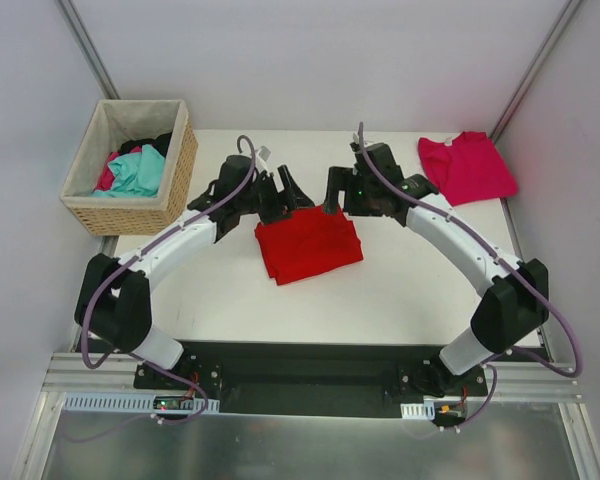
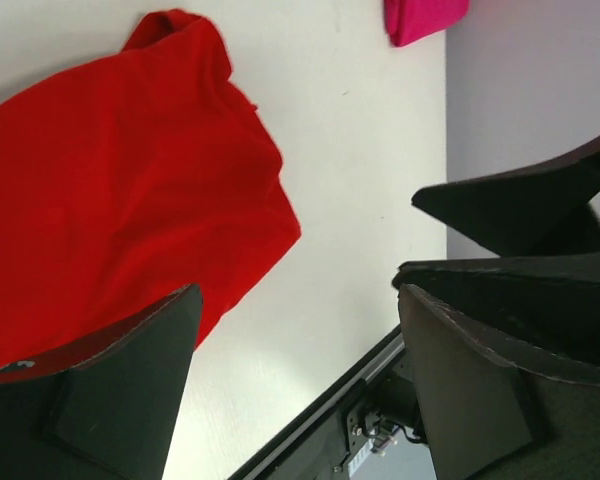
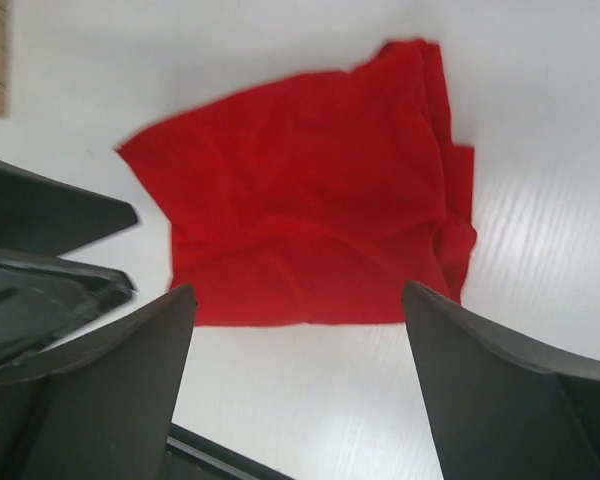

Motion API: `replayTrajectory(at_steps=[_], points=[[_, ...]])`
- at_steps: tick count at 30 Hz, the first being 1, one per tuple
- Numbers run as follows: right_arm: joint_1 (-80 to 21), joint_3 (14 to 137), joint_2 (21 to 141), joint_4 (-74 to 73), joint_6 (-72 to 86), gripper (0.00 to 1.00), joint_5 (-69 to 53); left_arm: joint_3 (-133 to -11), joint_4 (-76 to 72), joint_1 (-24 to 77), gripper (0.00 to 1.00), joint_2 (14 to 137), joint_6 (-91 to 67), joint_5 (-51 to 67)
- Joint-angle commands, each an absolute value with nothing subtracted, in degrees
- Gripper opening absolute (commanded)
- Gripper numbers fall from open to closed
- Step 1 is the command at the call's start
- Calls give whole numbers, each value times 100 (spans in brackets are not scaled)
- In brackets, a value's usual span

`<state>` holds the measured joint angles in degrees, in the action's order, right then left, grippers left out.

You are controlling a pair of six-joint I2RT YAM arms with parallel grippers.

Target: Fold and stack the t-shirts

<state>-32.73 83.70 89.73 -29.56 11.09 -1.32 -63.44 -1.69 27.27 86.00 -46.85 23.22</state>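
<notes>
The bright red t-shirt (image 1: pixel 308 245) lies folded into a rough square at the table's middle. It shows again in the left wrist view (image 2: pixel 120 200) and the right wrist view (image 3: pixel 300 230). The magenta-pink t-shirt (image 1: pixel 467 165) lies folded at the back right, and a corner of it (image 2: pixel 425 18) shows in the left wrist view. My left gripper (image 1: pixel 283 200) (image 2: pixel 298 300) hovers open over the red shirt's far left edge, holding nothing. My right gripper (image 1: pixel 337 200) (image 3: pixel 298 295) hangs open over the far right edge, also holding nothing. The two grippers stand close together.
A wicker basket (image 1: pixel 176 165) with teal, pink and dark clothes stands at the back left, on the table's corner. The table (image 1: pixel 400 290) ends in a black rail near the arm bases. Grey walls close in on both sides.
</notes>
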Motion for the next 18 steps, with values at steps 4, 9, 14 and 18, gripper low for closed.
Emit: replayTrajectory(at_steps=[4,9,14,18], points=[[-3621,7867,8956,-3173,1090,88,466,-6127,167,2663,80,8956,-4333,1961],[-3718,7848,9377,-3076,1116,88,413,-6021,44,2575,80,9271,-4263,1740],[-3797,7840,9641,-2989,1099,88,404,-6012,-228,2382,79,9606,-4263,1854],[-3806,7735,10027,-2883,1134,88,378,-6003,-430,2259,79,9861,-4315,1977]])
